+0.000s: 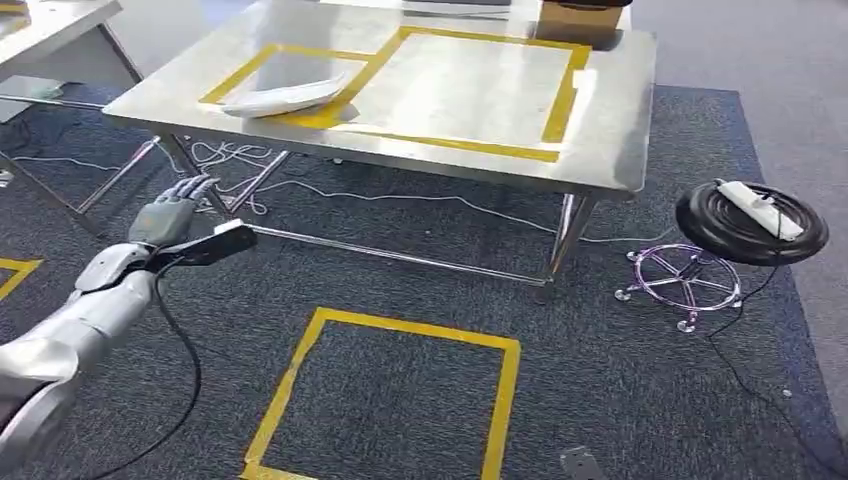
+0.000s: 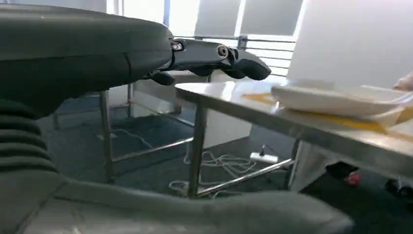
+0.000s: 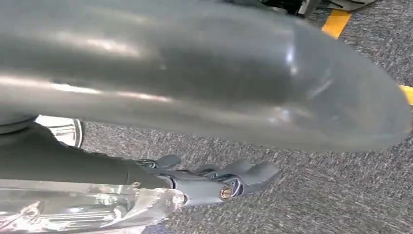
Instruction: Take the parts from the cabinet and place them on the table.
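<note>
1. Head view: nearest the camera is the silver left arm (image 1: 70,330), coming in from below. It ends in the left hand (image 1: 172,215), held out low over the dark carpet (image 1: 620,400) in front of the steel table (image 1: 610,120). The fingers are stretched out and apart, and nothing is in them. A yellow tape square (image 1: 390,400) on the carpet looks like a standing mark for the robot.

2. On the table, yellow tape frames (image 1: 470,90) mark 2 fields, likely drop zones. A white bagged part (image 1: 285,97) lies across the border of the left field, so 1 part seems delivered already. A brown box (image 1: 580,20) sits at the far edge. To the right, a stool (image 1: 750,225) carries a white power strip (image 1: 760,208).

3. Left wrist view: the left hand takes up the near side, its dark fingers (image 2: 219,56) pointing toward the table edge (image 2: 311,129) and holding nothing. The white part (image 2: 336,100) rests on the yellow tape just beyond them, apart from the fingers. Cables (image 2: 219,168) lie under the table.

4. Right wrist view: the right hand (image 3: 214,183) hangs over the carpet, fingers loosely curled. A clear, crinkled plastic layer (image 3: 87,209) lies along its underside; I judge it to be the covering of the hand, held low while the robot stands short of the table. The hand itself is partly hidden.

5. The cabinet is out of frame.
</note>
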Robot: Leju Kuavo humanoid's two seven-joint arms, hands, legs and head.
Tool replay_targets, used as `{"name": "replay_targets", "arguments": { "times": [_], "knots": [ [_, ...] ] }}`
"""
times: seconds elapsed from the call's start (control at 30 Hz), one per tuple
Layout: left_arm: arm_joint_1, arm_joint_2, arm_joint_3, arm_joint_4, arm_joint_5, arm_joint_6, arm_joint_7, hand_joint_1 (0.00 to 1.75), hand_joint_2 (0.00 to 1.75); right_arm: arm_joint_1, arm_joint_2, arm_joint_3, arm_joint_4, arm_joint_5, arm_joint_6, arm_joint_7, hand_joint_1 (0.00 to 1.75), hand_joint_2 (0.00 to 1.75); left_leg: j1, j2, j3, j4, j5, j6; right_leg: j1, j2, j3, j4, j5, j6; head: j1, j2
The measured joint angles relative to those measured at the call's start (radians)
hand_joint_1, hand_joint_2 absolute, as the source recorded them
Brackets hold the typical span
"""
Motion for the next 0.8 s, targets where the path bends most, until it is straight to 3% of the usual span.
{"name": "replay_targets", "arguments": {
  "times": [0.07, 0.1, 0.2, 0.23, 0.27, 0.3, 0.37, 0.4, 0.43, 0.53, 0.73, 0.77, 0.8],
  "knots": [
    [0.025, 0.000, 0.004, 0.004, -0.004, 0.000, 0.004, 0.00, 1.75, 0.001, -0.001, 0.000, 0.000, 0.000, 0.000, 0.000, 0.00, 0.00, 0.012, 0.003, 0.010, -0.022, 0.013, 0.009, 0.002, -0.001, -0.004, 0.003, -0.007, 0.007, 0.000, 0.000],
    [0.033, -0.001, 0.005, 0.006, -0.003, -0.005, 0.008, 0.00, 0.00, 0.002, -0.001, 0.000, 0.000, 0.000, 0.000, 0.000, 0.00, 0.00, 0.012, 0.003, 0.012, -0.025, 0.014, 0.013, 0.005, -0.002, -0.016, 0.038, -0.040, 0.011, 0.002, 0.000],
    [0.066, -0.006, 0.027, 0.016, 0.042, -0.085, 0.022, 0.00, 0.00, 0.003, -0.003, 0.000, 0.000, -0.002, 0.000, 0.000, 0.00, 0.00, 0.014, 0.003, 0.010, -0.024, 0.014, 0.014, 0.000, -0.002, -0.111, 0.261, -0.155, 0.019, 0.004, 0.000],
    [0.079, -0.009, 0.038, 0.022, 0.061, -0.126, 0.031, 0.00, 0.00, 0.005, -0.003, 0.000, 0.000, -0.002, 0.000, -0.001, 0.00, 0.00, 0.015, 0.003, 0.009, -0.024, 0.015, 0.013, 0.000, -0.002, -0.127, 0.299, -0.166, 0.022, 0.005, 0.000],
    [0.094, -0.011, 0.049, 0.027, 0.070, -0.146, 0.034, 0.00, 0.00, 0.006, -0.003, 0.000, 0.000, -0.003, 0.001, -0.001, 0.00, 0.00, 0.016, 0.003, 0.008, -0.024, 0.016, 0.011, -0.002, -0.002, -0.121, 0.291, -0.154, 0.024, 0.004, 0.000],
    [0.109, -0.015, 0.060, 0.031, 0.084, -0.161, 0.037, 0.00, 0.00, 0.007, -0.005, 0.000, 0.000, -0.003, 0.001, -0.002, 0.00, 0.00, 0.018, 0.002, 0.007, -0.023, 0.017, 0.008, -0.004, -0.002, -0.091, 0.238, -0.123, 0.026, 0.005, 0.000],
    [0.139, -0.023, 0.094, 0.041, 0.136, -0.216, 0.066, 0.00, 0.00, 0.007, -0.007, 0.000, 0.000, -0.009, 0.001, -0.009, 0.00, 0.00, 0.026, -0.002, 0.003, -0.013, 0.016, -0.006, -0.012, -0.001, 0.024, 0.038, -0.043, 0.035, 0.005, 0.000],
    [0.156, -0.025, 0.115, 0.044, 0.160, -0.232, 0.079, 0.00, 0.00, 0.006, -0.006, 0.000, 0.000, -0.011, 0.001, -0.011, 0.00, 0.00, 0.024, -0.004, 0.000, -0.008, 0.016, -0.015, -0.010, 0.009, 0.037, 0.011, -0.052, 0.035, 0.008, 0.000],
    [0.174, -0.031, 0.137, 0.048, 0.180, -0.240, 0.085, 0.00, 0.00, 0.008, -0.006, 0.000, 0.000, -0.013, 0.000, -0.015, 0.00, 0.00, 0.022, -0.003, -0.001, -0.003, 0.013, -0.022, -0.011, 0.015, 0.043, 0.006, -0.042, 0.018, 0.005, 0.000],
    [0.259, -0.067, 0.206, 0.069, 0.249, -0.245, 0.081, 0.00, 0.00, 0.018, -0.008, -0.001, 0.000, -0.023, -0.004, -0.020, 0.00, 0.00, 0.022, -0.003, 0.006, -0.014, 0.024, -0.036, -0.007, 0.013, 0.037, 0.015, -0.040, -0.002, 0.002, 0.000],
    [0.270, -0.069, 0.215, 0.071, 0.255, -0.243, 0.080, 0.00, 0.00, 0.019, -0.008, -0.001, 0.000, -0.024, -0.004, -0.020, 0.00, 0.00, 0.022, -0.003, 0.006, -0.014, 0.024, -0.037, -0.009, 0.013, 0.037, 0.014, -0.038, -0.005, 0.002, 0.000],
    [0.301, -0.087, 0.232, 0.076, 0.261, -0.238, 0.074, 0.00, 0.00, 0.022, -0.009, -0.002, 0.000, -0.026, -0.005, -0.022, 0.00, 0.00, 0.024, -0.002, 0.003, -0.011, 0.018, -0.040, -0.014, 0.011, 0.038, 0.010, -0.032, -0.015, 0.001, 0.000],
    [0.314, -0.091, 0.241, 0.078, 0.262, -0.234, 0.070, 0.00, 0.00, 0.023, -0.009, -0.002, 0.000, -0.027, -0.005, -0.023, 0.00, 0.00, 0.024, -0.002, 0.002, -0.006, 0.010, -0.041, -0.014, 0.011, 0.038, 0.010, -0.031, -0.017, 0.002, 0.000]
  ]
}}
